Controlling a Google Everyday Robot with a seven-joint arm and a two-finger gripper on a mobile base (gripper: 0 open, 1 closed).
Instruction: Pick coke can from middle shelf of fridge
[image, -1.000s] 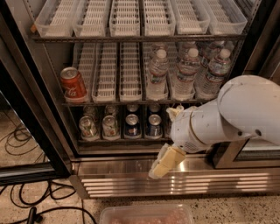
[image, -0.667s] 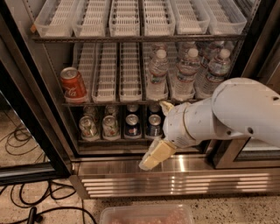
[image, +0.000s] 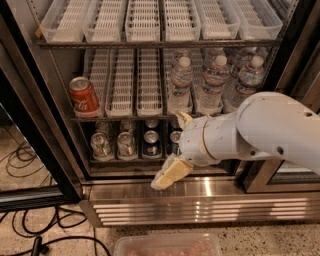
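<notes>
Right now my gripper (image: 170, 150) hangs in front of the lowest rack of the fridge (image: 200, 195), below and to the right of the coke can (image: 84, 96) and well apart from it. Its two cream, blunt fingers stand apart with nothing between them: one pokes up beside the water bottles, the other (image: 171, 174) slants down across the polished steel sill. Behind them my wrist and arm (image: 270, 130) are smooth, rounded white shells.

The coke can is a small red cylinder with white script and a dull silver top. It stands at the far left end of the middle shelf (image: 125, 118), leaning a little, just beside the white lane trays (image: 135, 80). That shelf is a dark metal rack. The trays on it are long, slotted plastic and hold nothing that I can see. To their right, clear ribbed water bottles (image: 181, 82) with white caps fill the lanes.

The rack above carries more white slotted trays (image: 142, 20). The rack below holds small cans seen from the top: two green-and-silver cans (image: 101, 145) and two blue cans (image: 151, 142).

Below the sill the fridge base is brushed steel with long louvres. Black cables (image: 20, 155) curl on the speckled floor at left, and a clear plastic tub (image: 167, 246) with something pinkish in it sits at the bottom edge
</notes>
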